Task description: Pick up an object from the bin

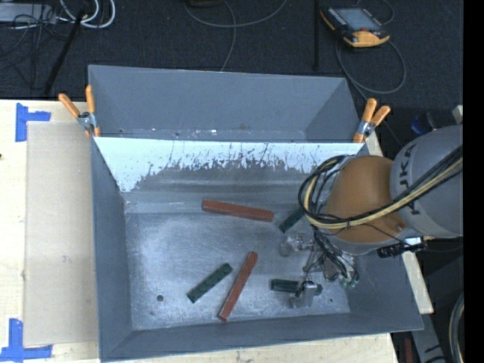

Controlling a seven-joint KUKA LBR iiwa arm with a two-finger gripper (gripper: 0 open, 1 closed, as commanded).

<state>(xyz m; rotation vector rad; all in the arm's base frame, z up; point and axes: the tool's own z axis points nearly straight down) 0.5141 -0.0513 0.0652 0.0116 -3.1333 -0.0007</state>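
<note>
The short dark green flat bar (282, 284), plastic or painted wood by the look of it, lies on the floor of the grey metal bin (219, 112) toward its lower right corner. It is the thing nearest the gripper (305, 291), whose tip hangs low at the bar's right end, touching it or just beside it; which of the two cannot be made out. Whether the gripper is open or closed cannot be told either, since its lower part is dark metal against the dark bar, so nothing can be said to be held. The arm's orange wrist cover (363, 199) and looped cables (321, 195) sit above it. A small dark green piece (290, 221) lies tilted just beside the cover's left edge. Well apart to the left, a long reddish-brown flat stick (237, 210) lies nearly level across the middle of the floor. A second reddish-brown stick (238, 286) lies slantwise lower down, with a longer dark green bar (209, 283) just beside it on its left. By my reading, the step in hand is the descent onto the short bar or the closing upon it, with the lift not yet done. The next move would call for a firm closure across the bar's narrow width, then a straight rise clear of the bin's right wall. A flat bar lying flush on metal could easily slip out sideways.
</note>
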